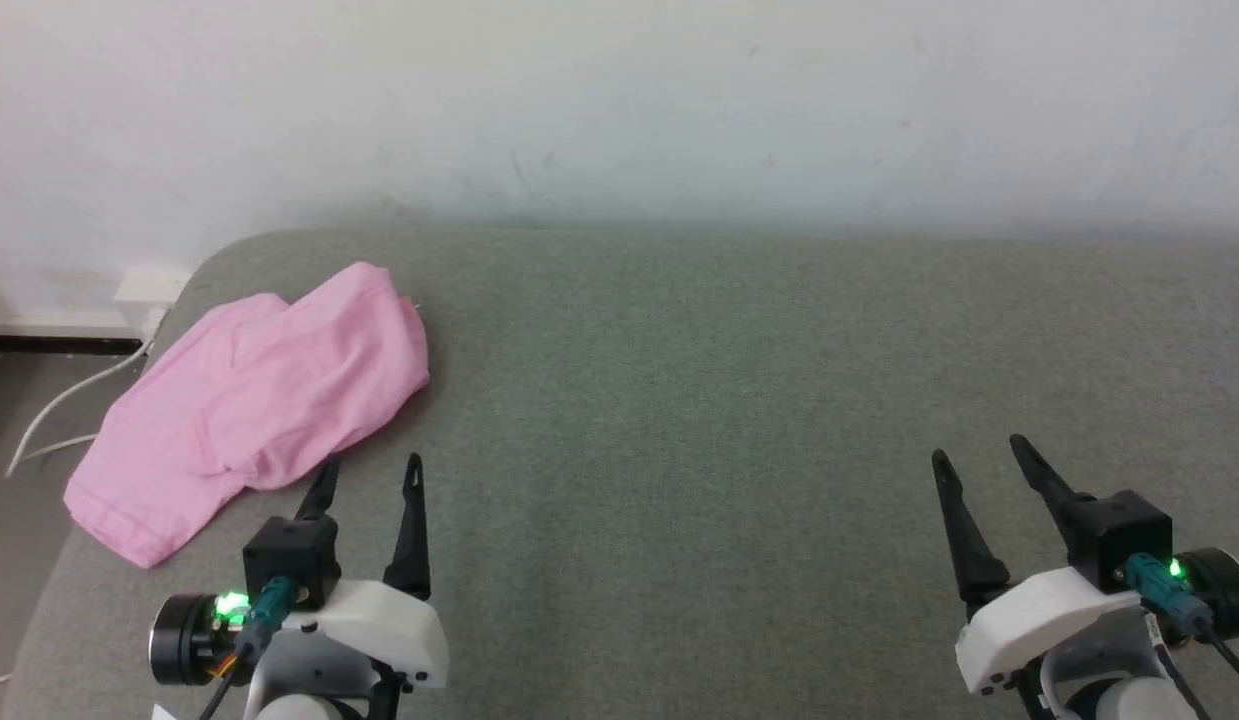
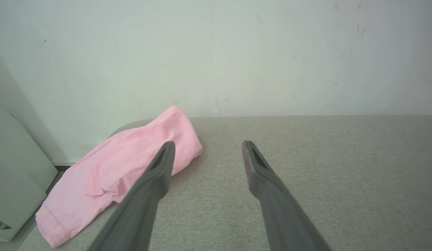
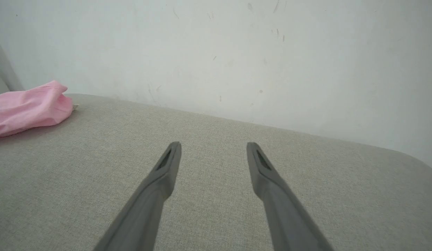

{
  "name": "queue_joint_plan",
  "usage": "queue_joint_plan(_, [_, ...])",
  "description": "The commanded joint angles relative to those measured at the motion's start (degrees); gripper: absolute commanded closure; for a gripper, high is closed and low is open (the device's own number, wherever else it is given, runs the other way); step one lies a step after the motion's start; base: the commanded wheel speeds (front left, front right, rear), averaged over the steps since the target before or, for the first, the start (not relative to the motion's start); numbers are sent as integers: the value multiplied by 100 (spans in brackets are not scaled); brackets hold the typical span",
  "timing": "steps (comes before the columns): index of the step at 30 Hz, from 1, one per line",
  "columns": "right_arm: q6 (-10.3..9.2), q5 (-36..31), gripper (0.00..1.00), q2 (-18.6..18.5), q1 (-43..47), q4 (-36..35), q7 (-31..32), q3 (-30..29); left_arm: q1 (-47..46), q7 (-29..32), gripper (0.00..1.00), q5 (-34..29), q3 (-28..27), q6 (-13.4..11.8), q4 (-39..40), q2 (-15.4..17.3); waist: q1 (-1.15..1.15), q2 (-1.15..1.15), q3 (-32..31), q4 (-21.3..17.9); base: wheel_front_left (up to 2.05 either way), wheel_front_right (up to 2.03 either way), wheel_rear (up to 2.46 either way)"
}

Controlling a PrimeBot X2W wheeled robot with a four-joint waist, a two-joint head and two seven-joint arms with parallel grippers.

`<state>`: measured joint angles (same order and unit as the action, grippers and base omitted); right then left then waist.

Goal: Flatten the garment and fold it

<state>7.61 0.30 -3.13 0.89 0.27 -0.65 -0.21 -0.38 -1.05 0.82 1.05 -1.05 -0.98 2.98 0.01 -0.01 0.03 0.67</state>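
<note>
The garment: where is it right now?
In the head view, the garment lies at the left edge of the grey surface, just beyond the left gripper.

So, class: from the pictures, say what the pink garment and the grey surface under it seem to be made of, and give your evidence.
Pink garment: thin woven cloth, probably cotton, matte; it slumps in soft creases with a stitched hem. Grey surface: padded upholstery fabric, seemingly; fine matte weave, rounded corner.
</note>
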Motion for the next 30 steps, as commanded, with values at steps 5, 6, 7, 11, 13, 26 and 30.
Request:
queue_joint_plan(5, [-2, 54, 0, 5, -41, 49, -105, -41, -76, -114, 0, 105, 45, -86, -72, 7, -1, 0, -3, 178, 0, 0, 0])
queue_joint_plan(6, [-2, 54, 0, 5, -43, 55, -113, -43, -78, -126, 0, 113, 47, -95, -77, 9, -1, 0, -3, 214, 0, 0, 0])
queue_joint_plan(7, [-2, 53, 0, 5, -47, 59, -120, -41, -78, -138, 0, 121, 48, -104, -80, 11, -1, 0, -4, 247, 0, 0, 0])
queue_joint_plan(11, [-2, 37, 0, 6, -58, 71, -148, -48, -82, -186, 0, 152, 53, -138, -97, 20, -1, 0, -2, 417, 0, 0, 0])
queue_joint_plan(13, [-2, 36, 0, 6, -62, 79, -158, -55, -83, -210, 0, 164, 56, -156, -104, 25, -1, 0, 1, 514, 0, 0, 0])
queue_joint_plan(26, [-4, 73, 0, 8, -99, 137, -259, -53, -74, -354, 0, 253, 65, -259, -150, 60, -1, 0, -7, 1121, 0, 0, 0])
queue_joint_plan(30, [-4, 80, 0, 9, -114, 153, -285, -53, -70, -401, 0, 286, 74, -295, -166, 61, -1, 0, -4, 1296, -10, -10, -10])
